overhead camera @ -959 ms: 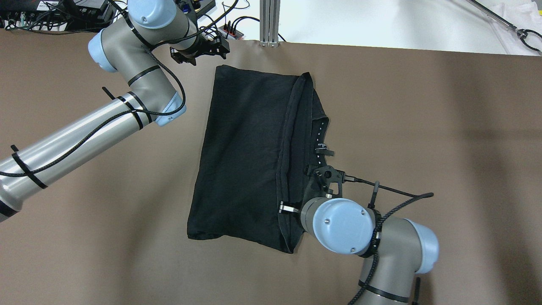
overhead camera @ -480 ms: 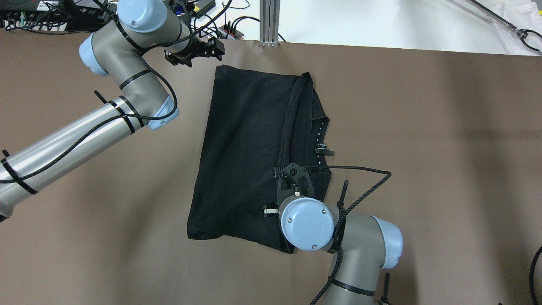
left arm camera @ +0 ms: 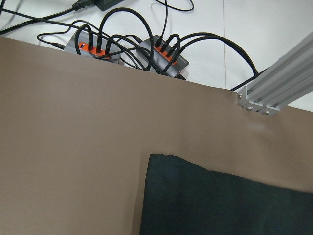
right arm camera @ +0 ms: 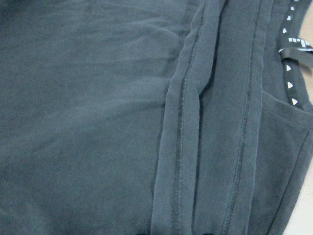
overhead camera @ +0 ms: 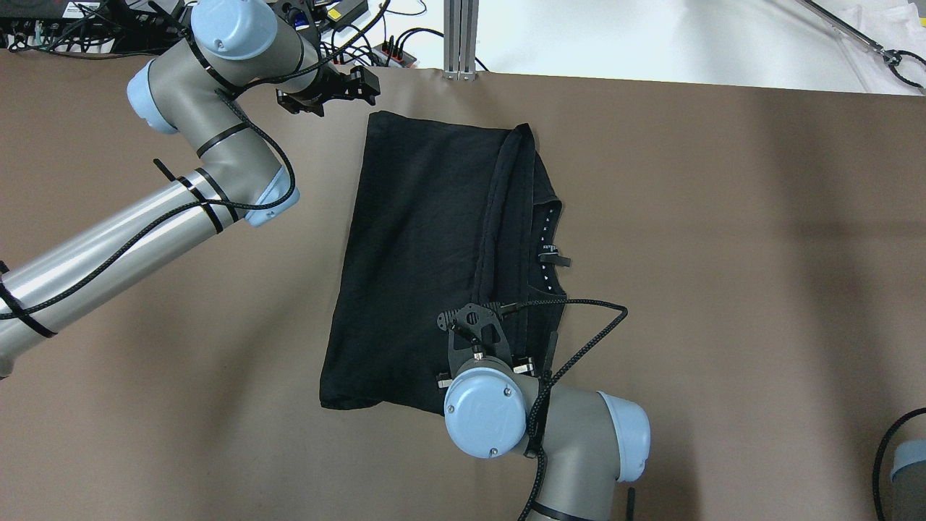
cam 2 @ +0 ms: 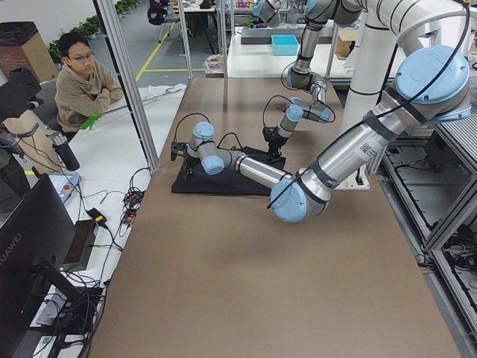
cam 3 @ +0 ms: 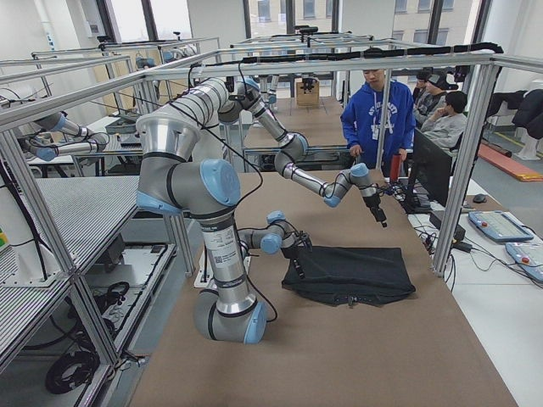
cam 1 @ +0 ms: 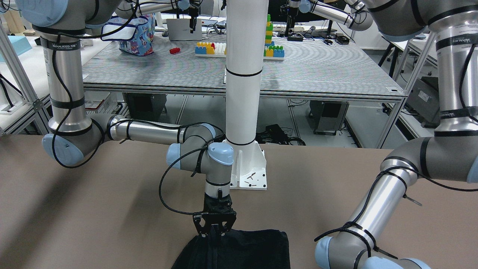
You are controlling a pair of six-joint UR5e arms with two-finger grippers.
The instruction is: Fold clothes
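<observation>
**On the brown table (overhead camera: 723,253), time to pinch the hem**

The black cloth (overhead camera: 412,246) lies flat in the middle, with one side folded over. The right claw (cam 1: 214,232) hangs low over the edge nearest the robot. Its fingers are a bit apart and hold nothing. It should pinch only the top layer and lift slowly. The left claw (overhead camera: 367,81) sits by the far corner, and it is wide open and empty.

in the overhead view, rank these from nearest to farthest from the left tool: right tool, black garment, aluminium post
Measured from the left tool:
1. black garment: its far-left corner lies just beside the tool.
2. aluminium post: further right, at the top of the view.
3. right tool: over the garment's near right part, clearly farthest.
</observation>
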